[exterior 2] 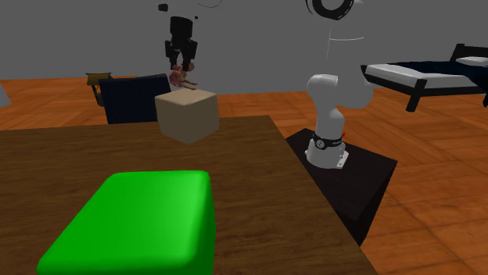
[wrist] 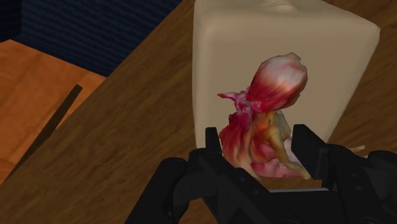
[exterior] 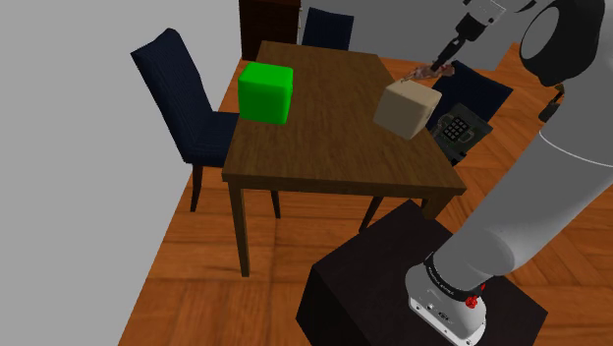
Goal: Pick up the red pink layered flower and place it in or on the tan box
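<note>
Jaws are clamping the red-pink flower (wrist: 264,121) at its base, and the bloom is pointing straight out from them, clear of the table (wrist: 127,146). The tan box (wrist: 280,38) is sitting just beyond and below. In the shoulder view the flower is hanging over the box's far right corner, so it's likely needing a small shift toward the box's centre.
</note>
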`<act>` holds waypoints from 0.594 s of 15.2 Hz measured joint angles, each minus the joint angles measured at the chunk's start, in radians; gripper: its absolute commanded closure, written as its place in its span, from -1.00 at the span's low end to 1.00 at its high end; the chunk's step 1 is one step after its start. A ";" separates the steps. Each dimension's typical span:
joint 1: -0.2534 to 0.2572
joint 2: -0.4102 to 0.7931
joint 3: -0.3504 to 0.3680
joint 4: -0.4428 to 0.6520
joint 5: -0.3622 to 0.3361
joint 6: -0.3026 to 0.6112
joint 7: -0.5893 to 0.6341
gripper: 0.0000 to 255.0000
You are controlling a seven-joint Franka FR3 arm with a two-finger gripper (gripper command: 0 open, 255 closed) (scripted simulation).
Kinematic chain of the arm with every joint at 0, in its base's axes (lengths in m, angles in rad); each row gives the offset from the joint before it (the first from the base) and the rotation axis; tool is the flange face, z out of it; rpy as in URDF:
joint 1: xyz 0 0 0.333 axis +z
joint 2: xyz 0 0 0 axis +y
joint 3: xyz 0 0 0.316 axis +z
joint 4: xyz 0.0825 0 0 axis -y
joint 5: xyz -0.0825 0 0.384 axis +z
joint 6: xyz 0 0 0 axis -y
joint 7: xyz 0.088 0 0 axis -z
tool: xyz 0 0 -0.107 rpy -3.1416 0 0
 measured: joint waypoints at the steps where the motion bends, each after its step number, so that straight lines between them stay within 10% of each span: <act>1: 0.001 0.003 0.001 -0.008 0.003 0.010 -0.002 1.00; 9: 0.007 -0.007 0.003 -0.093 0.004 0.090 -0.022 1.00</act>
